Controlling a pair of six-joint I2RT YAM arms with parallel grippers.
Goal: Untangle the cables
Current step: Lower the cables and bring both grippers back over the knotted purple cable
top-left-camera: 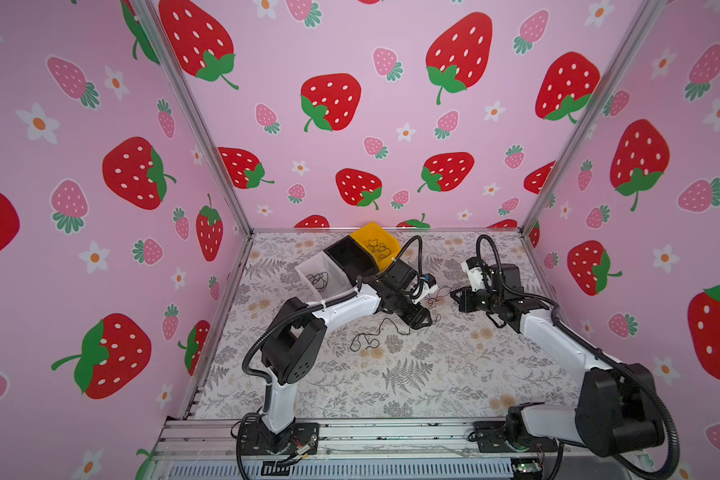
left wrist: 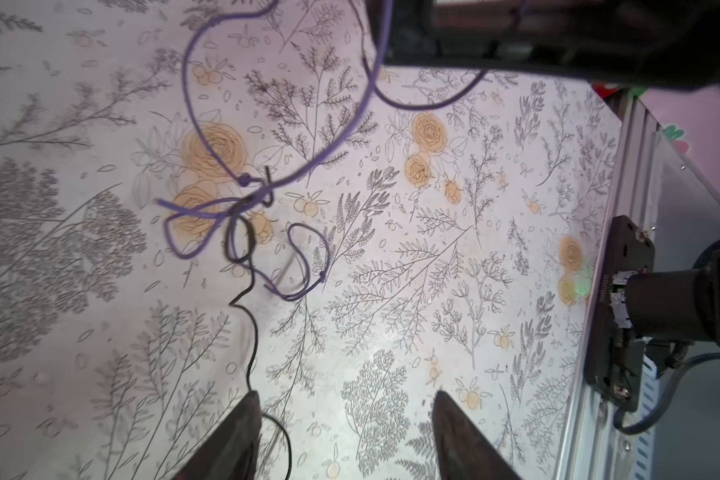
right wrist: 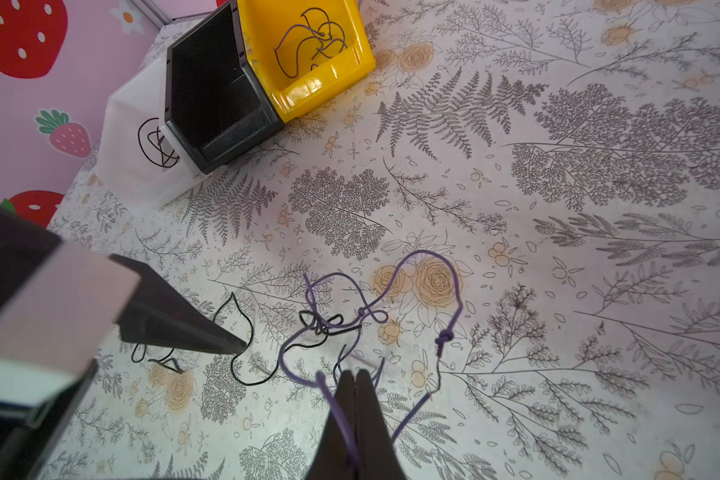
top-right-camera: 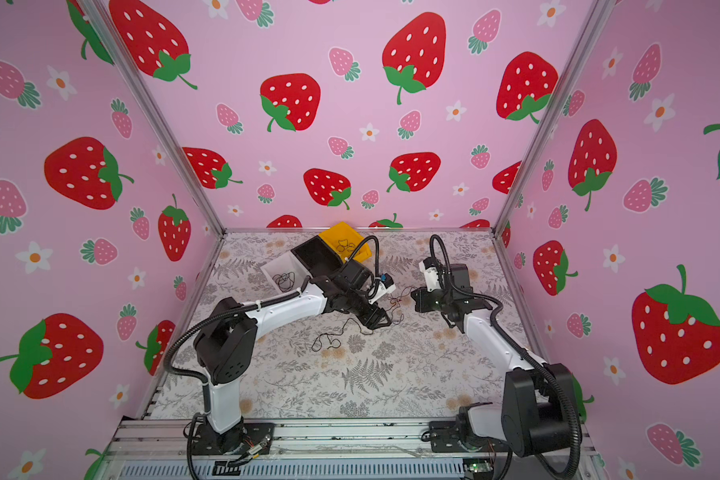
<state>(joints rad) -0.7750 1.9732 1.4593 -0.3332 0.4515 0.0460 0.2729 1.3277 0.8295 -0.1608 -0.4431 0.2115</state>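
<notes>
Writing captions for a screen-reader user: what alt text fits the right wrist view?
The right gripper, shut on the purple cable, hangs above a floral table where that cable knots with a black cable. The left gripper's finger points at the black cable; a yellow bin, a black bin and a clear bin sit beyond.

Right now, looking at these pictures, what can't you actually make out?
Black bin floor: too dark in the right wrist view to show any cable.
Black cable: in the left wrist view, a finger of the left tool and the picture's edge hide its end.
Knot: too tiny in both top views.
</notes>
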